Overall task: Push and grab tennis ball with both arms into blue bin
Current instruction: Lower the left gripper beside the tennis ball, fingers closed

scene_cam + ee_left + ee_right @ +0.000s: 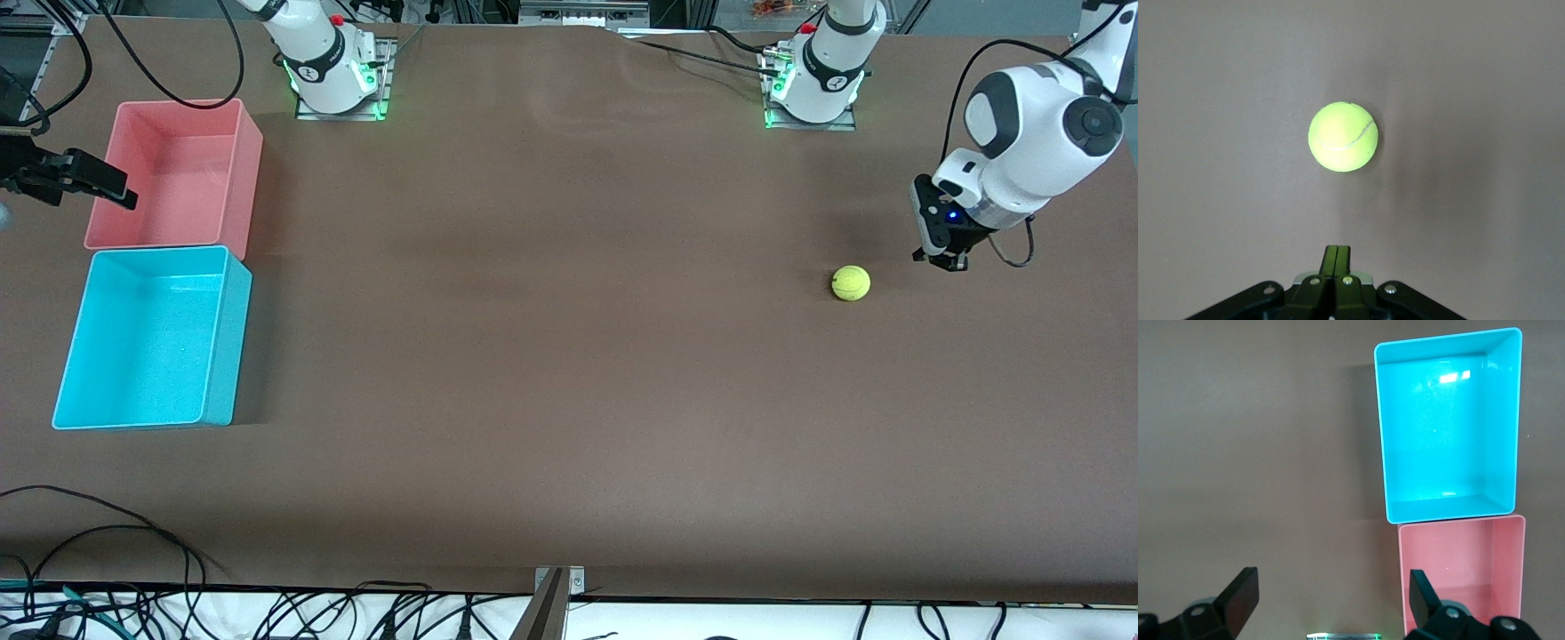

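Hanging low over the table [569, 400] at the left arm's end, my left hand [944, 260] is clenched with its fingers [1337, 257] pressed together and nothing between them. The tennis ball [851, 283] sits on the bare table just beside that hand, toward the right arm's end from it and not touching it; in the left wrist view the ball [1343, 137] lies a little way off the fingertips, its curved seam showing. My right hand [93, 180] waits released, fingers [1238, 600] spread wide and holding nothing, at the edge of the pink bin [178, 173]. The blue bin [151, 342] stands right against the pink one, nearer the front camera, well apart from the ball.
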You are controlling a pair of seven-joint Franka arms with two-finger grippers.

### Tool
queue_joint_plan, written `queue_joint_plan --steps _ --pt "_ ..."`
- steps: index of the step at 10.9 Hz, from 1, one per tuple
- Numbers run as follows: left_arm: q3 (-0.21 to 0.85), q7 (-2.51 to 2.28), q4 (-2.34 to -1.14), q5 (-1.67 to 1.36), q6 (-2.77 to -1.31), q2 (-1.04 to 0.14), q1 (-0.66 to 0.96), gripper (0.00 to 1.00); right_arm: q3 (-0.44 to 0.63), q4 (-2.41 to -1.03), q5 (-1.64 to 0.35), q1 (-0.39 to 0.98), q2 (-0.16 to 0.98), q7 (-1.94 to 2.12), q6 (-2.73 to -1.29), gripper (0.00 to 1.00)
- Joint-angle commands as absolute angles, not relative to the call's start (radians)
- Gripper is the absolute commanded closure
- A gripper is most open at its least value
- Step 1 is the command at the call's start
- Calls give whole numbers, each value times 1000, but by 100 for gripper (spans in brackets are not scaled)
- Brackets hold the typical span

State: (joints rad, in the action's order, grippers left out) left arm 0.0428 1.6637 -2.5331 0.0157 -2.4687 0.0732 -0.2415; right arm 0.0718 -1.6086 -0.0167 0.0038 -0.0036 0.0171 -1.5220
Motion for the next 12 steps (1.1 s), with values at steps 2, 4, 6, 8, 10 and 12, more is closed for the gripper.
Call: queue_joint_plan --steps 2,4,6,8,10,12 --pt "52 1695 -2556 41 -2652 -82 -273 100 71 -1597 -34 8 0 18 -1514 0" --pt "52 1713 -2556 43 -2733 -155 -316 100 71 -1597 -34 8 -2 18 -1517 0" --pt "54 1814 -2551 41 -2784 -198 -379 100 71 -1597 -35 6 0 20 -1516 0" --pt "54 1815 -2551 40 -2784 -207 -380 100 71 -1597 -34 8 0 15 -1525 0" --pt "55 1813 -2545 29 -2786 -225 -376 100 71 -1595 -34 8 -2 15 -1516 0" --pt "119 1807 -2542 25 -2799 -225 -374 100 71 -1595 -34 8 -2 20 -1514 0"
